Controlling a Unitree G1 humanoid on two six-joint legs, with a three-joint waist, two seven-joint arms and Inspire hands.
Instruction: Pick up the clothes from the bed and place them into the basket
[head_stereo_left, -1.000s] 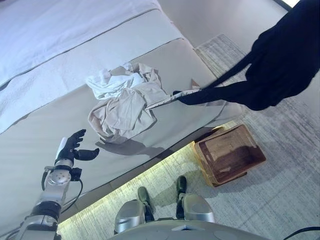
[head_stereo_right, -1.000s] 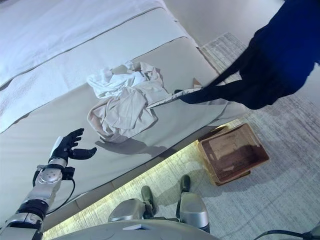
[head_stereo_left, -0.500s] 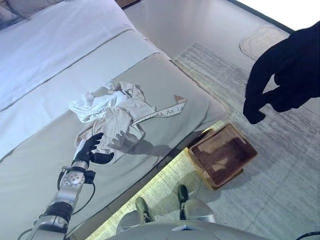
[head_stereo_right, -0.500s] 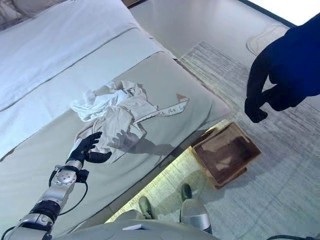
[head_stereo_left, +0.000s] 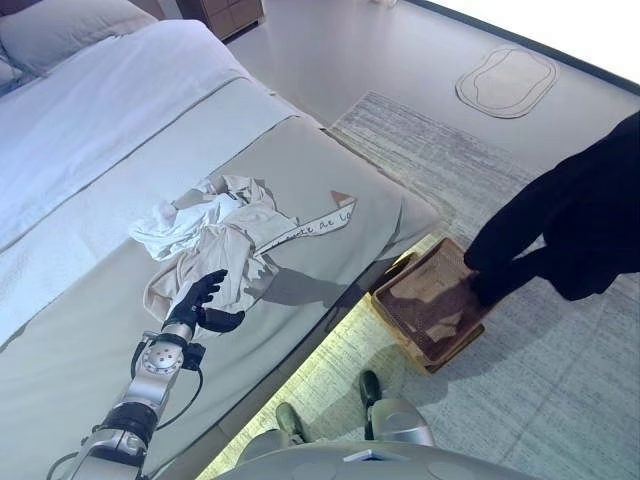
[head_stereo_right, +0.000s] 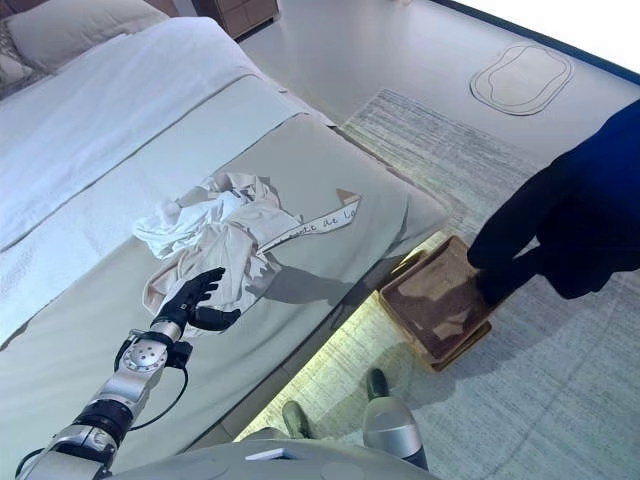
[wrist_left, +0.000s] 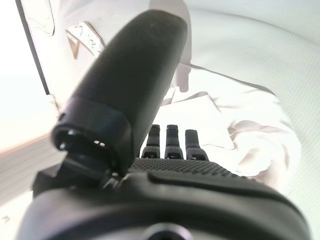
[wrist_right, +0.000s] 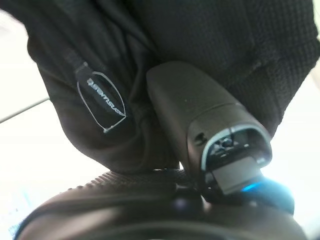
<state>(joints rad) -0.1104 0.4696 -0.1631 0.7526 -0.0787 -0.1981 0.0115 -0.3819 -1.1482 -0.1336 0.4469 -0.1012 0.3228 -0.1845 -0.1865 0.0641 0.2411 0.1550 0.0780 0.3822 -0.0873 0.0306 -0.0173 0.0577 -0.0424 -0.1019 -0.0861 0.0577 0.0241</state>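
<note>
A pile of cream and white clothes (head_stereo_left: 215, 235) lies on the beige bed (head_stereo_left: 90, 330), with a printed strip (head_stereo_left: 315, 222) trailing toward the bed's edge. My left hand (head_stereo_left: 200, 300) is open, its fingers held above the near edge of the pile; the left wrist view shows its straight fingers (wrist_left: 170, 142) against the pale cloth (wrist_left: 240, 135). My right hand (wrist_right: 200, 115) is wrapped in a dark garment (head_stereo_left: 570, 225), its thumb pressed into the cloth (wrist_right: 225, 45). The garment hangs over the brown wicker basket (head_stereo_left: 395, 330) on the floor beside the bed.
A grey rug (head_stereo_left: 560, 400) lies under the basket. An oval mat (head_stereo_left: 508, 80) lies on the floor further off. White bedding and a pillow (head_stereo_left: 70, 25) are at the bed's head. A wooden cabinet (head_stereo_left: 225, 12) stands beyond.
The camera has shifted. The dark garment has come off the bed and now hangs down over the basket. My left hand has moved to hover over the near edge of the pale clothes.
</note>
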